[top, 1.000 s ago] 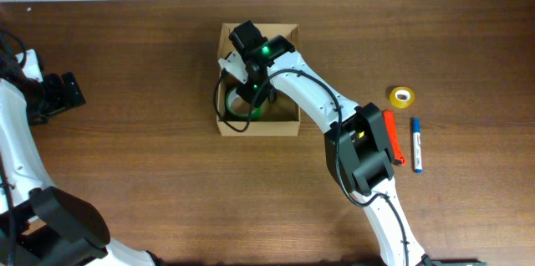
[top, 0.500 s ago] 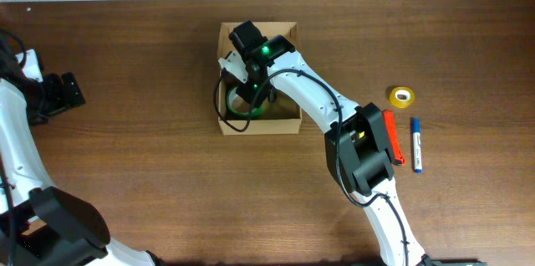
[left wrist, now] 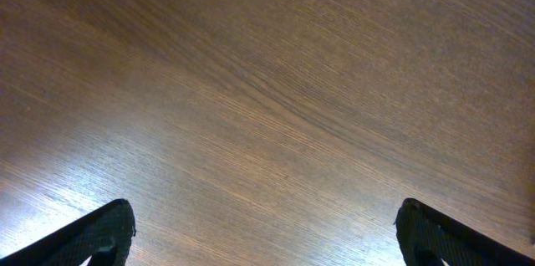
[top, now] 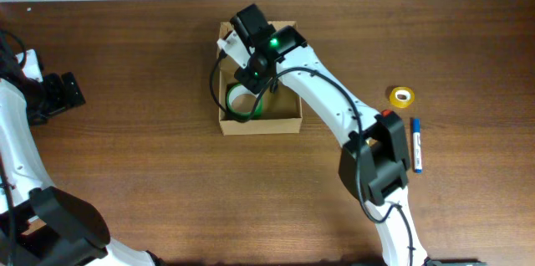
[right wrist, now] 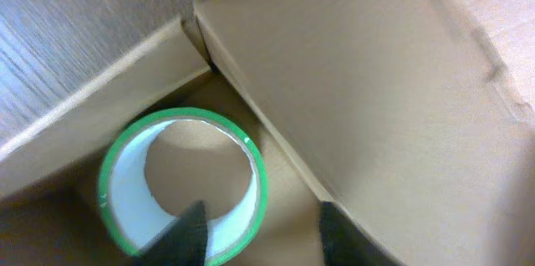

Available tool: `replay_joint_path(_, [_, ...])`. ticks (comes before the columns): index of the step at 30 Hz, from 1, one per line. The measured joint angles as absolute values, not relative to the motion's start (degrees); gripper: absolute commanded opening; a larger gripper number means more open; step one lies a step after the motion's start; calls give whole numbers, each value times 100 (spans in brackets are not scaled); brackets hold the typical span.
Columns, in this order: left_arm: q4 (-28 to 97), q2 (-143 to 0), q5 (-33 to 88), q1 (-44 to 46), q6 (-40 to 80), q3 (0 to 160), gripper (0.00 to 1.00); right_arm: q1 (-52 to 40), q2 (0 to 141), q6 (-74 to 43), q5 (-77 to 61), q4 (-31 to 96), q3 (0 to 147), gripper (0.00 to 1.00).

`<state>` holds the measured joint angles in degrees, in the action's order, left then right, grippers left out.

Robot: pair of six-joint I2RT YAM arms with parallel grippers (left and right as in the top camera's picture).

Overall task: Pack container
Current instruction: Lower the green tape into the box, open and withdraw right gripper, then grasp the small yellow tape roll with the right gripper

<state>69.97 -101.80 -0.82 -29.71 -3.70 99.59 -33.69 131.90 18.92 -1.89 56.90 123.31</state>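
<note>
A plain tan cardboard box [top: 261, 126], open-topped, sits mid-way along the wooden surface [top: 125, 174] holding 1 green tape roll [right wrist: 125, 191]. The right tool [right wrist: 261, 224] hangs above the roll, parted and empty. The left tool [left wrist: 267, 232] gapes wide.

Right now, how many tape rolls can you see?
2: green roll inside the cardboard box, yellow roll on the table beside the marker. The arm could hide more.

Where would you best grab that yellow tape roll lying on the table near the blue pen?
From straight above, pinching the ring's wall, with one side of the pinch in the hole and the other outside. The yellow tape roll lies flat on the table with its hole facing up, so its low sides give little to squeeze. I would pick the wall farthest from the blue pen.
</note>
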Motion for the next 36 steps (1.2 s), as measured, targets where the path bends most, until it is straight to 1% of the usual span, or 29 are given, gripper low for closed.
replay_joint_path(2, [6997,-10180,-82,-2971,-370,9959,99,-3369,13015,1732,-128,5752,12331,15])
replay_joint_path(4, [6997,-10180,-82,-2971,-370,9959,100,-3369,12776,1509,51,5905,12331,13])
replay_joint_path(10, [6997,-10180,-80,-2971,-370,9959,100,-3295,11754,1009,838,6331,12331,12])
replay_joint_path(13, [6997,-10180,-80,-2971,-370,9959,100,-3006,11109,751,1085,6571,12331,12])
replay_joint_path(16, [6997,-10180,-80,-2971,-370,9959,100,-2410,10652,493,1214,6930,12335,12])
replay_joint_path(20, [7000,-10180,-80,-2971,-370,9959,100,-1157,10510,191,1271,7550,12350,13])
replay_joint_path(25, [6997,-10180,-80,-2971,-370,9959,100,373,10702,21,932,7544,12162,14])
replay_joint_path(28, [6997,-10180,-80,-2971,-370,9959,99,1085,10805,-1,694,7328,11817,15])
replay_joint_path(31, [6997,-10180,-80,-2971,-370,9959,100,1610,11010,-1,482,7091,11183,20])
replay_joint_path(32, [6997,-10180,-80,-2971,-370,9959,99,1664,11085,-1,449,7032,10982,23])
replay_joint_path(35, [6997,-10180,-80,-2971,-370,9959,99,1664,11330,12,318,6890,10503,38])
replay_joint_path(36, [6997,-10180,-80,-2971,-370,9959,100,1638,11424,21,257,6805,10348,40])
